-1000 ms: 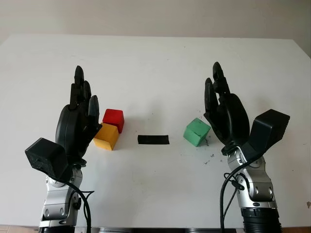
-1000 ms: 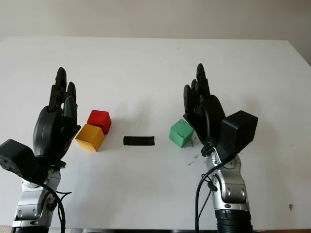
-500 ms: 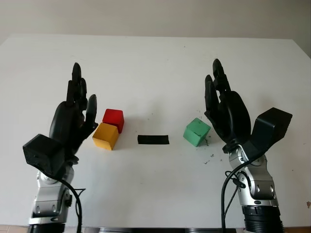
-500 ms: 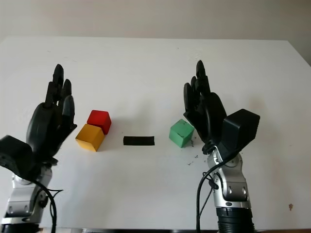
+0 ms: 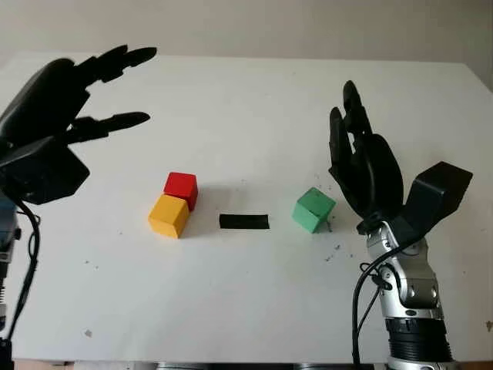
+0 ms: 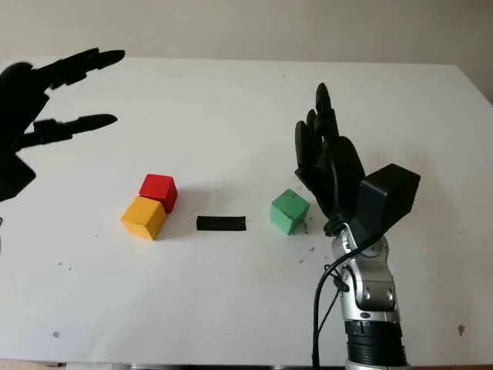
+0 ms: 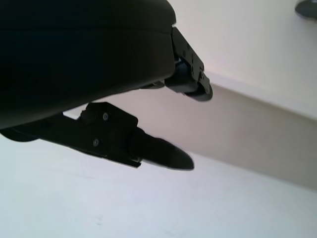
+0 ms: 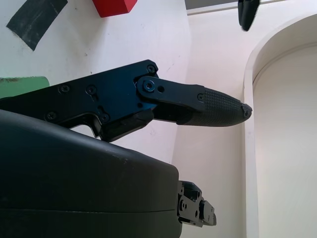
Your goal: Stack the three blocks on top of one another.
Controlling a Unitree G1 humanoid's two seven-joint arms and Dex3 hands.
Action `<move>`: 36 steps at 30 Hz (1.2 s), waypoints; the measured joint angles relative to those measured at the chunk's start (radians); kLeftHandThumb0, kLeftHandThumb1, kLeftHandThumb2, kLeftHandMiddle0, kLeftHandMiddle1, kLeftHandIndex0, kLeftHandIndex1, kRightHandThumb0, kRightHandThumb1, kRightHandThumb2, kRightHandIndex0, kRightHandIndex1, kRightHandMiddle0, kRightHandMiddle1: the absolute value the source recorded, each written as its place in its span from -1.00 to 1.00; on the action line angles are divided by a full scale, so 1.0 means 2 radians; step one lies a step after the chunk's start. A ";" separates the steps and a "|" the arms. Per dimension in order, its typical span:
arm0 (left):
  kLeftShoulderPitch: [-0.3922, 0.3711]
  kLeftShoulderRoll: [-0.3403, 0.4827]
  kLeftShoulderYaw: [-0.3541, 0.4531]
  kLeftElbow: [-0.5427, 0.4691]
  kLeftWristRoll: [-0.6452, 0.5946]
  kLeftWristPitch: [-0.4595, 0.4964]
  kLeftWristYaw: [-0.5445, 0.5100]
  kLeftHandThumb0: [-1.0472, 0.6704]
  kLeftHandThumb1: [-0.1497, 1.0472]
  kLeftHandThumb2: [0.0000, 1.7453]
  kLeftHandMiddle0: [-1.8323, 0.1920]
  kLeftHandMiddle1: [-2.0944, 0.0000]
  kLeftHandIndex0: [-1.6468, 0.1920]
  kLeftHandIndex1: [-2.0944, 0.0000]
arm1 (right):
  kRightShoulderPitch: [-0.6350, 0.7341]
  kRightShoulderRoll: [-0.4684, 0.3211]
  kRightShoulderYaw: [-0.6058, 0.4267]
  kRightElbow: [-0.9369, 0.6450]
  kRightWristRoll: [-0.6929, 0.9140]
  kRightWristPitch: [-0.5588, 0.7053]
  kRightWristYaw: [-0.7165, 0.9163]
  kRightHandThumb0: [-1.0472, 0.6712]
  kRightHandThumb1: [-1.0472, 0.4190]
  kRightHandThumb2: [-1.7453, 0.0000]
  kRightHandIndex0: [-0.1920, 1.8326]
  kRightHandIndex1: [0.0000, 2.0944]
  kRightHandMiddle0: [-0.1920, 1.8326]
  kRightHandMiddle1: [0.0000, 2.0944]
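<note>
Left eye view: left hand (image 5: 54,100) swung up and away from yellow block (image 5: 169,216), open, empty. Right hand (image 5: 366,173) open beside green block (image 5: 313,210). Red block (image 5: 180,187) touching yellow. 0 stacked.

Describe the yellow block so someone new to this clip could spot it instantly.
On the white table, find the black tape strip near the middle. The yellow block lies on its left-hand side, touching the red block but nearer the robot, and far from the green block.
</note>
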 measured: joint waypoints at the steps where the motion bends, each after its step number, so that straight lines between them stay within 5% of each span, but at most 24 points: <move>1: -0.012 0.010 -0.017 0.022 0.034 -0.027 0.019 -0.04 0.83 -0.95 0.61 0.95 0.36 0.92 | -0.001 0.000 0.000 0.000 0.000 0.000 0.000 -0.61 -1.00 0.31 -1.00 -1.00 -1.00 -1.00; 7: -0.089 0.061 -0.115 0.121 0.209 -0.140 0.135 -0.01 0.72 -0.97 0.65 0.97 0.32 0.92 | -0.002 -0.002 -0.001 0.000 0.000 0.000 0.001 -0.61 -1.00 0.32 -1.00 -1.00 -1.00 -1.00; 19: -0.157 0.091 -0.244 0.115 0.426 -0.208 0.326 -0.12 0.52 -0.96 0.72 0.97 0.35 0.96 | -0.003 -0.003 0.001 0.003 -0.001 0.000 -0.004 -0.62 -1.00 0.34 -1.00 -1.00 -1.00 -1.00; 24: -0.161 0.093 -0.263 0.095 0.441 -0.227 0.333 -0.11 0.49 -0.95 0.74 0.96 0.37 0.96 | -0.003 -0.003 0.002 0.005 -0.002 0.000 -0.006 -0.63 -1.00 0.34 -1.00 -1.00 -1.00 -1.00; 28: -0.162 0.100 -0.267 0.070 0.446 -0.237 0.343 -0.30 0.50 -0.94 0.70 0.94 0.33 0.94 | -0.003 -0.003 0.002 0.005 -0.002 0.000 -0.008 -0.62 -1.00 0.34 -1.00 -1.00 -1.00 -1.00; 36: -0.159 0.103 -0.269 0.053 0.442 -0.258 0.334 -0.17 0.43 -0.95 0.67 0.94 0.24 0.91 | -0.004 -0.003 0.002 0.011 -0.002 0.000 -0.006 -0.62 -1.00 0.33 -1.00 -1.00 -1.00 -1.00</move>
